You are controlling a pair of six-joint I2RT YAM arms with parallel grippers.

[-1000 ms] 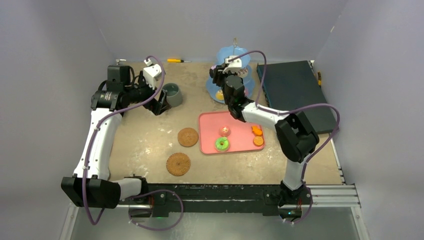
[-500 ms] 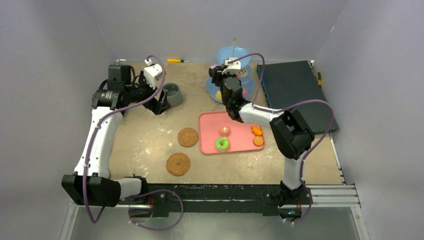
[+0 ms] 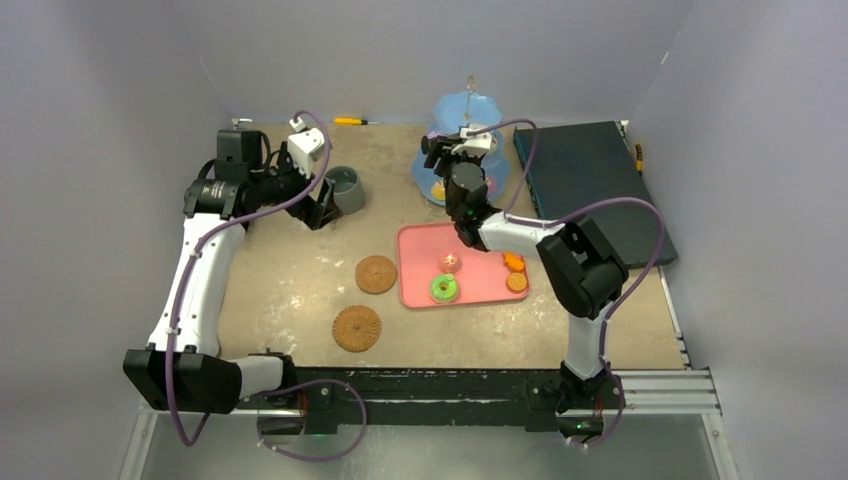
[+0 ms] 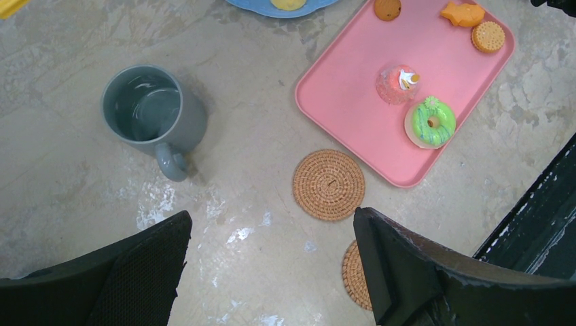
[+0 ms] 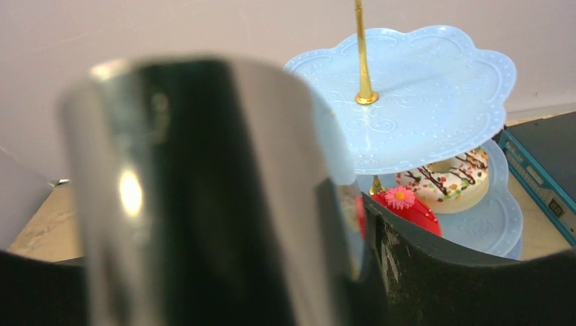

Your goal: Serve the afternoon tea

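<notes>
The blue three-tier stand (image 3: 468, 140) stands at the back; its top tier (image 5: 421, 109) is bare, and a white sprinkled doughnut (image 5: 448, 178) and a red flower-topped cake (image 5: 407, 207) sit on the middle tier. My right gripper (image 3: 440, 150) hovers at the stand's left side, opening around shiny tongs (image 5: 197, 190) that fill its jaws. My left gripper (image 3: 322, 210) hangs open above the table beside the grey-green mug (image 4: 153, 115). Two woven coasters (image 4: 329, 185) (image 3: 357, 328) lie on the table. A green doughnut (image 4: 430, 122) and a pink cupcake (image 4: 397, 83) sit on the pink tray (image 4: 353, 102).
Orange biscuits (image 3: 515, 262) (image 3: 517, 282) also lie on the tray. A dark flat box (image 3: 590, 185) fills the back right. A yellow screwdriver (image 3: 352, 121) lies by the back wall. Grey walls close in on three sides.
My right wrist has shifted slightly right, closer to the stand, with the tongs still in its jaws. The left arm has not moved.
</notes>
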